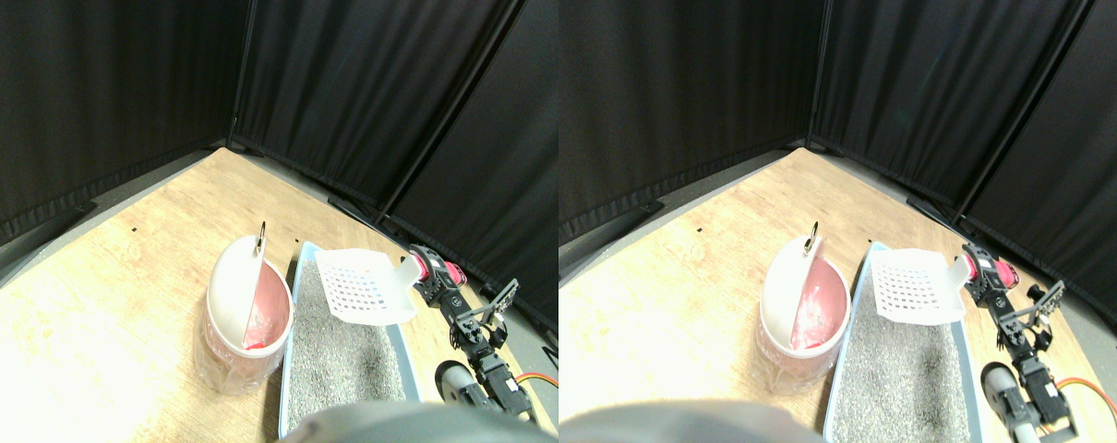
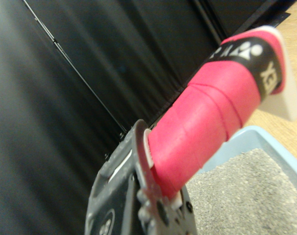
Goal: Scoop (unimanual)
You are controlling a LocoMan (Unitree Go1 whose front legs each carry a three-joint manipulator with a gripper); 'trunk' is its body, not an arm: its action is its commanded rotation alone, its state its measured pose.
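Here, taken from the left of the frame across to the right:

- The bin (image 1: 245, 314) stands left of centre, white with a pink liner, its swing lid tipped up on edge. My guess is the opening is narrow for the scoop's width, so a load carried over could catch the lid or spill onto the wooden floor (image 1: 106, 295) between bin and tray.
- The litter tray (image 1: 293, 369), pale blue and full of grey litter (image 1: 337, 360), sits just beside the bin, right of it. Its lower end is cut off by the bottom edge of the frame, so how far it runs cannot be told.
- The scoop (image 1: 363, 286), white with a slotted blade, hangs above the upper end of the tray, apart from the litter. Whether anything lies in it is hard to make out; the slots look bare, but the blade is washed out by glare.
- The risk I see: if the blade enters too steeply it may dig into the tray floor and shove the tray rather than lift litter; too shallow and it skims.
- The handle (image 2: 207, 117), wrapped in pink tape, leads to the right gripper (image 1: 440, 277) at centre right. In the wrist view the handle meets the dark jaw frame, and the scoop hangs clear of the tray: the jaws are clamped on the handle. A loose hold would let the scoop twist under load.
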